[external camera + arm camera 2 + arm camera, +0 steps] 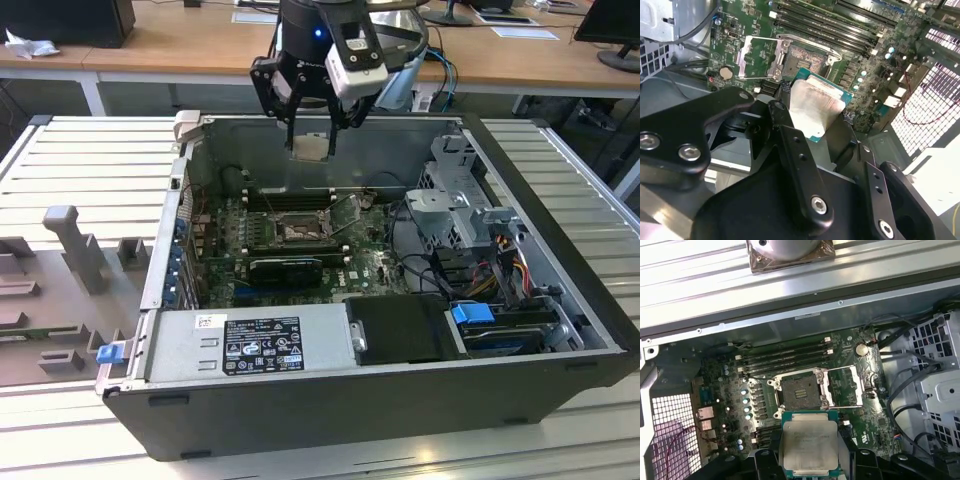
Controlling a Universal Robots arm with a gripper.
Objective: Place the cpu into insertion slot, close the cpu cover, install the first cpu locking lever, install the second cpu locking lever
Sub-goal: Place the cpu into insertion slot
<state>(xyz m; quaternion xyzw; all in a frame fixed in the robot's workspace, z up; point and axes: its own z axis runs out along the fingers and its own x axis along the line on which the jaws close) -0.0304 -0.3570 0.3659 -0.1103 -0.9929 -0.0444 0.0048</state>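
The jaws are clenched on the cpu (809, 445), pinching it by two opposite edges, with its pale metal lid turned up toward both wrist views. In the exterior view the cpu (308, 148) hangs roughly level between them, above the open computer case (160, 250).

Below the jaws and well apart from them lies the insertion slot (800, 392), bare and dark inside its silver rim, so the cpu is not yet seated. Just beside the slot, the cpu cover (842, 387) is swung open and off it, and green motherboard (867, 425) shows through its cut-out centre. On the far side of the slot from the jaws run the long memory slots (785, 357). The case rests on a slatted metal tabletop (90, 160).

By its look the cpu is light, thin and stiff, with a smooth lid that could slip under a loose pinch. Its underside contacts and the slot's pins are likely fragile, so the bare edges seem the right place to hold it, kept flat and square to the slot
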